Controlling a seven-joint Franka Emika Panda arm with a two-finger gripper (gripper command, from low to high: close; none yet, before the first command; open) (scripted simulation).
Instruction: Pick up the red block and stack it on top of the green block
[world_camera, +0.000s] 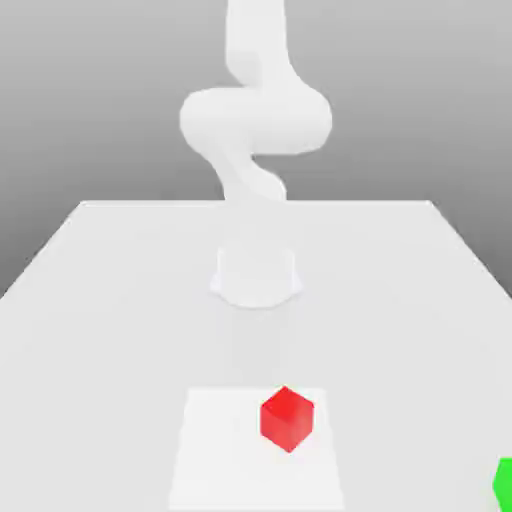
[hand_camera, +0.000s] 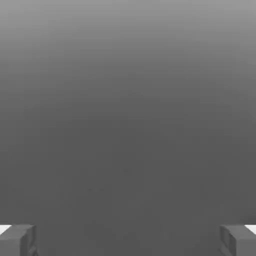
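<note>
On the pale white tabletop (world_camera: 120, 290) I see the small red cube (world_camera: 287, 418) well apart from the green cube (world_camera: 504, 482), my claw (hand_camera: 128, 240) spread wide, holding nothing.

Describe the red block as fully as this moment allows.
The red block is a small, plain, matte red cube with no markings. It rests flat on the white table, turned so one vertical edge faces the exterior camera. It sits inside a slightly brighter square patch, right of that patch's centre. Nothing else touches it.
</note>
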